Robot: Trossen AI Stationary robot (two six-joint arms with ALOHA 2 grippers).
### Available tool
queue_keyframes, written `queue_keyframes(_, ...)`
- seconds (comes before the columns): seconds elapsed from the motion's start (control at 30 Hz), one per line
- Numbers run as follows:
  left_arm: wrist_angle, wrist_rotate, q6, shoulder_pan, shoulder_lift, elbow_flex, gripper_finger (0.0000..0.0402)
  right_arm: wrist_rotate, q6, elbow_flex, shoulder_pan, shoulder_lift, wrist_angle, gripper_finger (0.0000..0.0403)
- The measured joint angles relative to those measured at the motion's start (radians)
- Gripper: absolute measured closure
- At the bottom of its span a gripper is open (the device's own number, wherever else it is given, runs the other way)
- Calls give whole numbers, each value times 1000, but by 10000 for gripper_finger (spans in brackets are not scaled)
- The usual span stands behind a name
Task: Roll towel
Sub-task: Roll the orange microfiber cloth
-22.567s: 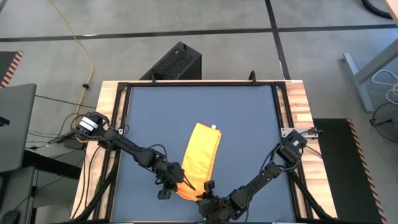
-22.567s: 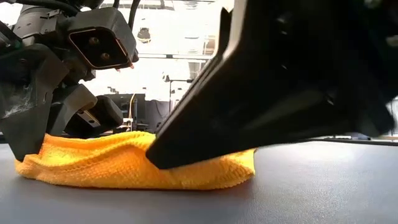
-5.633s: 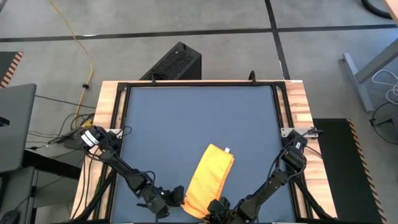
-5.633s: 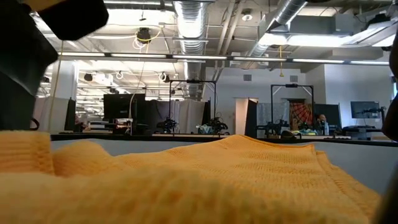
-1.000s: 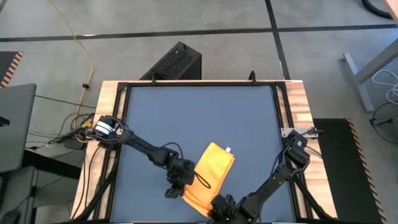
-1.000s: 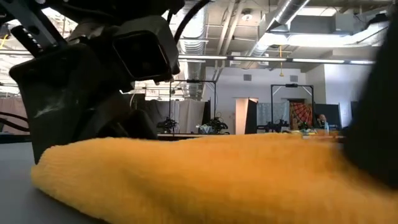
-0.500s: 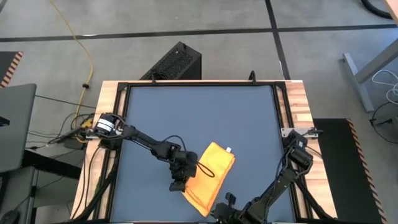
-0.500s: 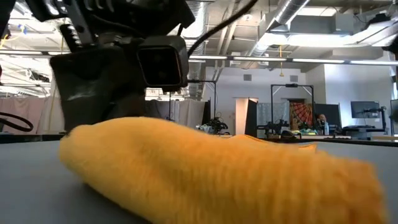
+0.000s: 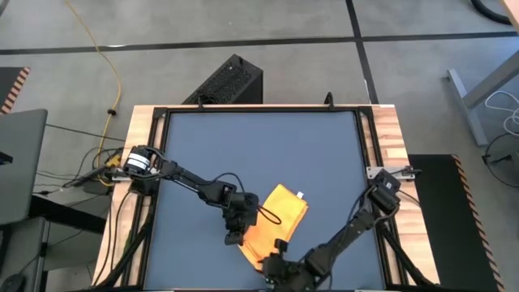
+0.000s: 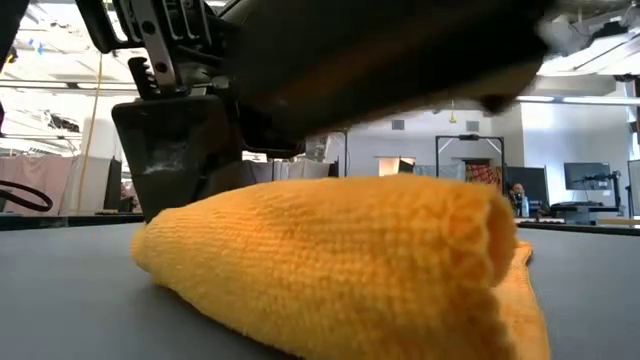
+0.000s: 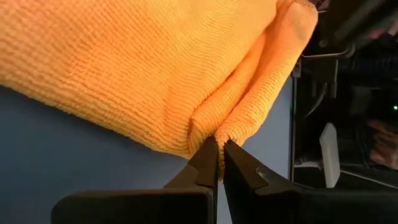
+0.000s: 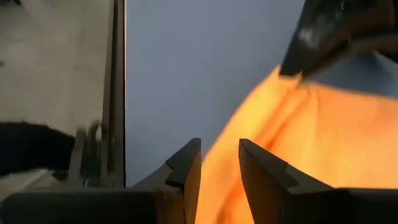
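Yellow-orange knitted cloth, the towel (image 9: 276, 223), lies partly rolled into a thick bundle on the dark blue tabletop (image 9: 259, 146), toward its near edge between the two arms. The left gripper (image 11: 216, 148) has its dark fingers pinched together on a folded edge of the towel. The right gripper (image 12: 219, 149) sits at the towel's near end with its fingers a narrow gap apart, the cloth showing between them; a grip cannot be made out.
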Motion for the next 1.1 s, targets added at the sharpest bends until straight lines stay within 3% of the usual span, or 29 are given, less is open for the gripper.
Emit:
queue_keyframes(0.3, -28, -35, -13, 10, 0, 2, 401, -170, -45, 1, -88, 2, 1, 258)
queue_keyframes(0.5, -35, -47, 0, 9, 0, 2, 395, -156, -37, 1, -103, 4, -66, 278)
queue_keyframes(0.83, -51, 0, 78, 39, -22, 7, 336, -151, 49, 6, -113, 94, -50, 309)
queue_keyframes(0.97, -144, 11, 139, 47, -72, 8, 328, -148, 92, 6, -111, 108, -61, 314)
queue_keyframes(1.1, -265, -39, 231, 42, -128, 8, 327, -132, 104, 5, -104, 110, -64, 316)
